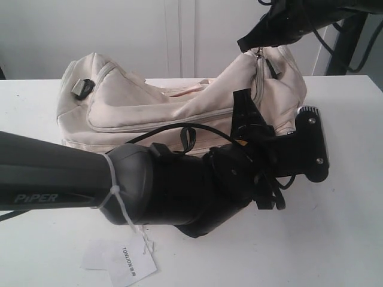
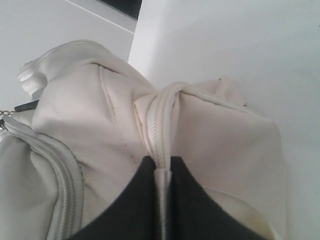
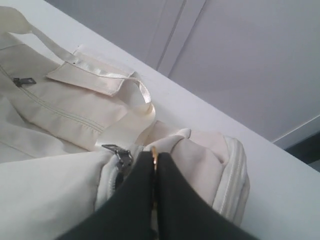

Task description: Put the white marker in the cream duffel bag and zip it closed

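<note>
While the right hand [image 3: 155,159] is pinched shut on a gold sliver, likely the zip pull [image 3: 154,150], at the raised end of the bag [image 1: 149,101], the draw should follow the zip's curve, steady and low rather than upward, so the cloth is kept taut. The left hand [image 2: 162,175] is clamped narrow on a ridged zip seam [image 2: 157,125] at that same end, a brace against the tug. The bag lies on the tabletop [image 1: 341,239], directly under both hands. The marker shows in no view; whether it is inside, I cannot tell.
</note>
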Robot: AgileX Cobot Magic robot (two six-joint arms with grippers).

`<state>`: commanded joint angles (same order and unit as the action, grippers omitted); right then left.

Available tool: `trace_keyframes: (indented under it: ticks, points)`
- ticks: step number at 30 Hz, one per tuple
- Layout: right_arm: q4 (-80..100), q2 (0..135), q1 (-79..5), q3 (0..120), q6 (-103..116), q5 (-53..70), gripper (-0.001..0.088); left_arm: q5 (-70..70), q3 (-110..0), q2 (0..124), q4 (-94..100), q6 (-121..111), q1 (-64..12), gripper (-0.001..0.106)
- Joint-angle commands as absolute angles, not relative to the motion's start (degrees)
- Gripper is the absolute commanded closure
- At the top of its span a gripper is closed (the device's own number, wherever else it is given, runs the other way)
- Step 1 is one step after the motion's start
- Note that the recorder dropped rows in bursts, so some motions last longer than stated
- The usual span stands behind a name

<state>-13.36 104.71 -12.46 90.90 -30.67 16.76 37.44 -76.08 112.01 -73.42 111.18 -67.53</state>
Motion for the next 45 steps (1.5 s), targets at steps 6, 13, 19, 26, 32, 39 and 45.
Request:
trace_keyframes:
  ticks: [6, 13, 19, 26, 32, 39, 45]
  points:
    - [-13.64, 105.37, -12.46, 90.90, -30.67, 12.81, 0.0868, 37.57, -76.08, 112.01, -73.42, 110.94, -67.53, 0.105]
    - [-13.64, 106.70, -12.46, 90.90, -30.67, 9.12, 0.0868, 37.57, -76.08, 112.01, -73.42, 109.68, -67.53, 0.105]
    - [-13.64, 108.66, -12.46, 90.90, -30.67, 5.59, 0.0868, 37.57, -76.08, 112.01, -73.42, 109.33, -67.53, 0.105]
    - [-13.64, 109.57, -12.46, 90.90, -30.31, 2.24, 0.0868, 37.57, -76.08, 112.01, -73.42, 109.02, -67.53, 0.105]
    - [-13.64, 109.57, -12.46, 90.90, -30.31, 1.80, 0.0868, 37.57, -76.08, 112.01, -73.42, 108.81, -67.53, 0.105]
    - [-13.64, 109.57, -12.46, 90.90, -30.31, 5.10, 0.0569, 37.68, -76.08, 112.01, -73.42, 107.67, -67.53, 0.105]
    - [-13.64, 109.05, -12.46, 90.90, -29.98, 11.81, 0.0242, 37.92, -76.08, 112.01, -73.81, 107.27, -67.53, 0.105]
